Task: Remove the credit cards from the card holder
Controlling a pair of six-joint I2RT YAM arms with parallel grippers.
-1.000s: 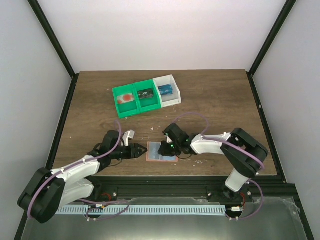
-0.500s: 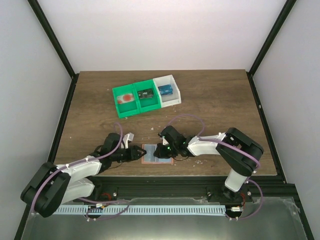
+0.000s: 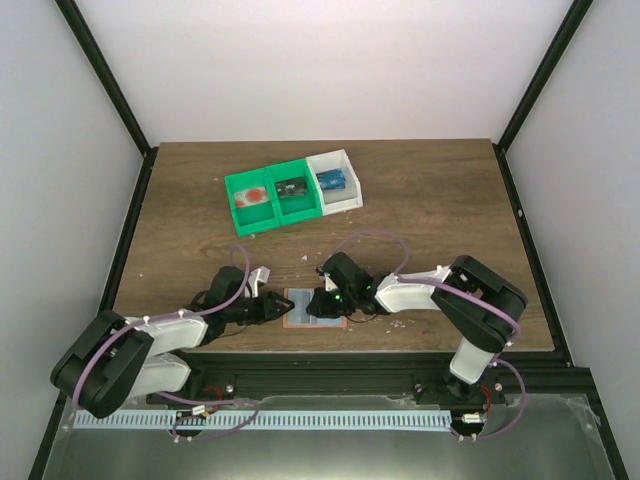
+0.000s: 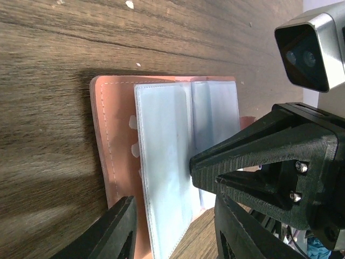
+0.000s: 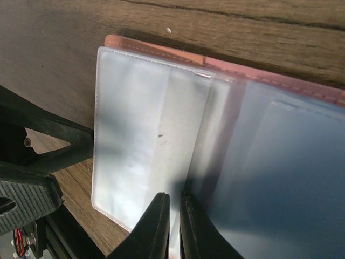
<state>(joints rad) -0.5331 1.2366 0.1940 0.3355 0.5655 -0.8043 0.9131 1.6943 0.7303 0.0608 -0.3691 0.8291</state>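
Observation:
The salmon-pink card holder (image 3: 298,306) lies open on the table near the front edge, with pale blue clear sleeves (image 5: 140,124) facing up. My right gripper (image 3: 322,303) is above it, jaws pinched on the edge of one sleeve (image 5: 173,237). My left gripper (image 3: 272,307) is open at the holder's left edge (image 4: 110,140), one finger on either side of its near corner (image 4: 172,237). A dark card (image 3: 291,187) lies in the middle green bin and a blue card (image 3: 331,180) in the white bin. No card shows in the sleeves.
Three joined bins stand at the back centre: two green (image 3: 262,212) and one white (image 3: 348,198); the left green one holds a red and white item (image 3: 253,197). The table's front edge runs just below the holder. Small white crumbs lie around.
The holder has shifted a little left. My right gripper moved left across it with a sleeve. My left arm drew lower toward the table at the holder's left edge.

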